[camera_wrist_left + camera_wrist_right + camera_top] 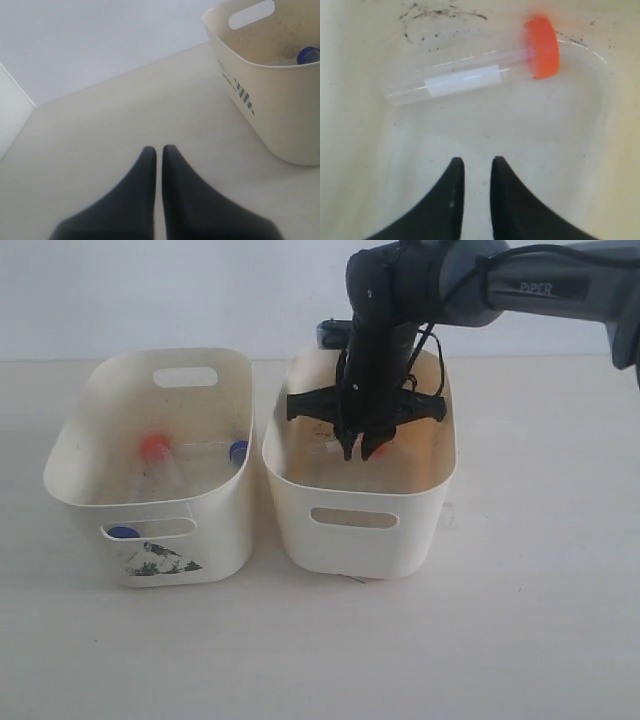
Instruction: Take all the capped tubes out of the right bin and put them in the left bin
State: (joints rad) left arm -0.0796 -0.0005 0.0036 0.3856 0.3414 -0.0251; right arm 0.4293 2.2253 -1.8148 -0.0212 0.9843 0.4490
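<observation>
The right bin (420, 525) holds one capped tube (470, 77), clear with an orange cap (542, 47), lying flat on the stained bottom. My right gripper (360, 452) reaches down inside this bin. Its fingers stand a narrow gap apart with nothing between them, and the tube lies just beyond the fingertips of my right gripper (475, 160), not touching them. The left bin (215, 530), with the dark torn sticker, holds tubes with an orange cap (153, 447) and two blue caps (238, 450). My left gripper (156, 148) is shut and empty over bare table.
The two bins stand side by side, almost touching, on a pale table (520, 620). The left wrist view shows a cream bin (280, 115) with a dark checkered mark, a blue cap (307, 54) inside. A white wall (150, 290) runs behind the table.
</observation>
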